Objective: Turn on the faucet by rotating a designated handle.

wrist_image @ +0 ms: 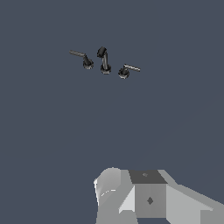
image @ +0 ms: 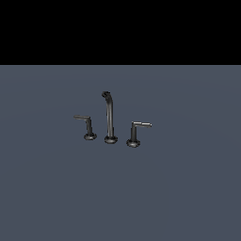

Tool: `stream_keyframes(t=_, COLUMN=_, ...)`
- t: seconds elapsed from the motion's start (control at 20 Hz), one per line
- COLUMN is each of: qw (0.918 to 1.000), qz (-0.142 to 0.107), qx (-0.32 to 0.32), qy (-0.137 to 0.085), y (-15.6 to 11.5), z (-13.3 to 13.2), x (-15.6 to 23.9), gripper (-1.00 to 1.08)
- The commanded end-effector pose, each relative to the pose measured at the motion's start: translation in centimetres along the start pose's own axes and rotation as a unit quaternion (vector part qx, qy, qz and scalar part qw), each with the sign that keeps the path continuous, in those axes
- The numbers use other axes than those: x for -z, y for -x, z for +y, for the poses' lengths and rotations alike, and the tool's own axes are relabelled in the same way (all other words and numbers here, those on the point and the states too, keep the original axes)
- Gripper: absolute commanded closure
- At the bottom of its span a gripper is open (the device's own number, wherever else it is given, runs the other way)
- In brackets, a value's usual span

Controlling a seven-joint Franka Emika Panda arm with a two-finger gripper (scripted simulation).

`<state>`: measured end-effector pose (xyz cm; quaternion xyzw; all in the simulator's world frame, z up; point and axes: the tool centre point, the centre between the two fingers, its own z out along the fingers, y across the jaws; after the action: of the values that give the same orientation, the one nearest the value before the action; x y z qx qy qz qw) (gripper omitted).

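Three fittings stand in a row on the plain grey surface (image: 47,188), inspected here from the exterior view's left to its right. First is the darker lever (image: 87,126), thin-barred, on its round base, its bar pointing toward the exterior view's left. It is not the target, and since both levers share the same L shape, contact with this one is the chief risk of error. Next, in the middle, the curved spout (image: 109,117) rises tallest of the faucet set. It sits near both levers, so an approach passing over or beside it could strike it. Last, on the exterior view's right, is the designated handle (image: 136,132), with a paler, silvery bar pointing toward the exterior view's right, apart from the spout.

In the wrist view the set appears small and well apart from the arm's body (wrist_image: 148,197). The gripper's fingertips are not shown in either picture, so its opening and whether it grips anything cannot be determined. Nothing touches the handle; the task appears not yet begun.

Further hazards, as judgement: the bar is short and slim, so a slightly offset push could slide off its end, and a push near the post would give poor leverage.
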<state>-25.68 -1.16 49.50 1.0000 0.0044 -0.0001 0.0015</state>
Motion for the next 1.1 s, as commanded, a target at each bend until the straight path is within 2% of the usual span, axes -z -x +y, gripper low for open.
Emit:
stream_keyframes(t=0.0, qw=1.0, qz=0.0, qx=0.0, qy=0.0, y=0.0, z=0.0, x=0.0, gripper=1.08)
stream_keyframes(t=0.35, qw=0.9999, qz=0.0, qx=-0.015, qy=0.0, y=-0.4, z=-0.3, x=-0.7, gripper=1.08)
stream_keyframes(t=0.65, qw=0.9986, qz=0.0, qx=-0.053, qy=0.0, y=-1.5, z=-1.0, x=-2.4, gripper=1.08)
stream_keyframes(t=1.05, qw=0.9905, qz=0.0, qx=-0.138, qy=-0.001, y=-4.3, z=-2.3, x=-6.2, gripper=1.08)
